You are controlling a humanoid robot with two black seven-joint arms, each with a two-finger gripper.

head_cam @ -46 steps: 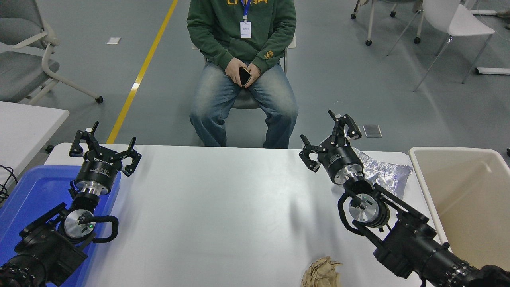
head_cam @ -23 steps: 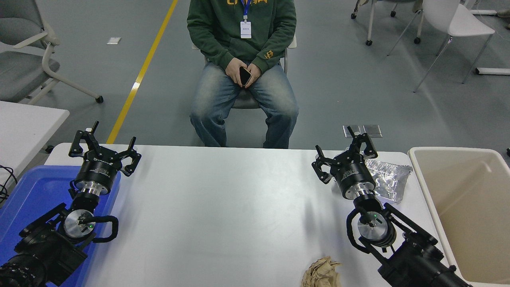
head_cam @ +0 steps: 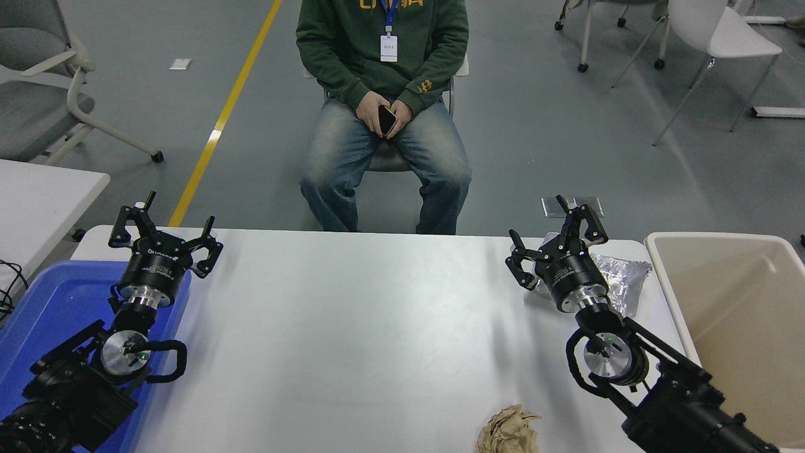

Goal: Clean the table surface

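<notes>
Left gripper point(head_cam: 165, 236) parked, fingers spread and empty, over blue tray point(head_cam: 44, 302). The table surface point(head_cam: 352, 314) filled mid-frame; crumpled brown paper point(head_cam: 508, 431) lay at its near edge. Right gripper point(head_cam: 556, 242) hovered wide open, empty, over silver foil wrapper point(head_cam: 622, 277). Best to descend centred, pinch foil firmly, then carry it to beige bin point(head_cam: 736, 314).

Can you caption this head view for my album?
Right claw open over silver foil wrapper on white table.
</notes>
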